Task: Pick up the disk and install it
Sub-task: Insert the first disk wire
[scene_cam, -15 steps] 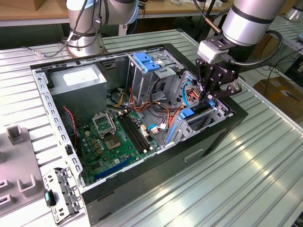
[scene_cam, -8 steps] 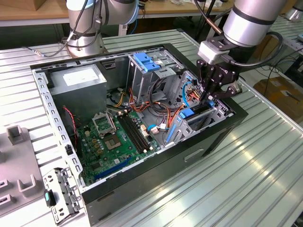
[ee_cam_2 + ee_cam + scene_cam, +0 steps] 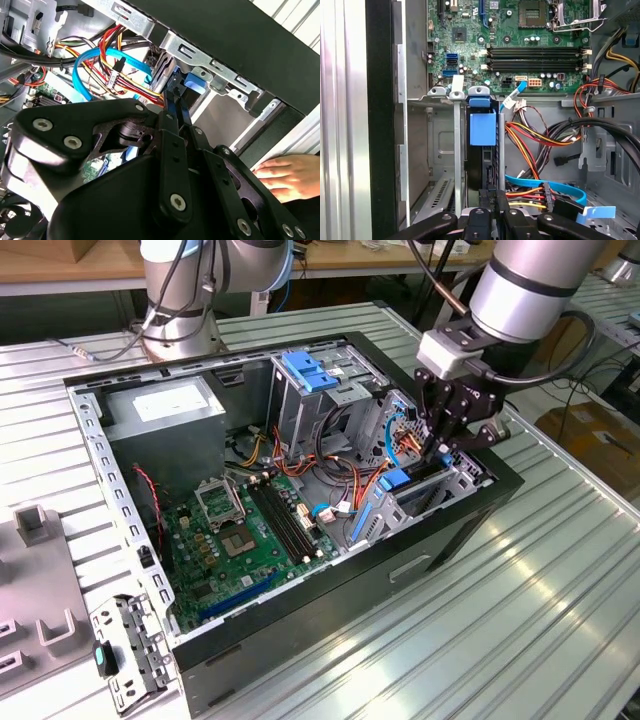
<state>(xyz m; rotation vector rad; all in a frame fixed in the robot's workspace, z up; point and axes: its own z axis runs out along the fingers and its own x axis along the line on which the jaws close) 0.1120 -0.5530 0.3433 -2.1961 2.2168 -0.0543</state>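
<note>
The disk [image 3: 400, 483] stands on edge in the drive bay at the open computer case's [image 3: 330, 590] front corner, on the exterior view's right. Its blue plastic rail [image 3: 483, 128] and dark edge [image 3: 483, 167] sit between the bay's metal walls. My gripper [image 3: 441, 447] reaches down from above, fingers [image 3: 176, 107] drawn close together on the disk's upper edge, next to the blue rail end [image 3: 194, 82]. In the first wrist view the gripper [image 3: 490, 200] meets that same edge. The disk's label face is hidden inside the bay.
A grey power-supply box [image 3: 165, 405] fills the case's far corner, with a blue latch [image 3: 305, 370] atop the metal cage. Motherboard [image 3: 240, 530] and loose cables [image 3: 535, 140] lie beside the bay. A person's hand [image 3: 285, 175] rests outside the case. Grey fixtures [image 3: 30, 530] stand at the left.
</note>
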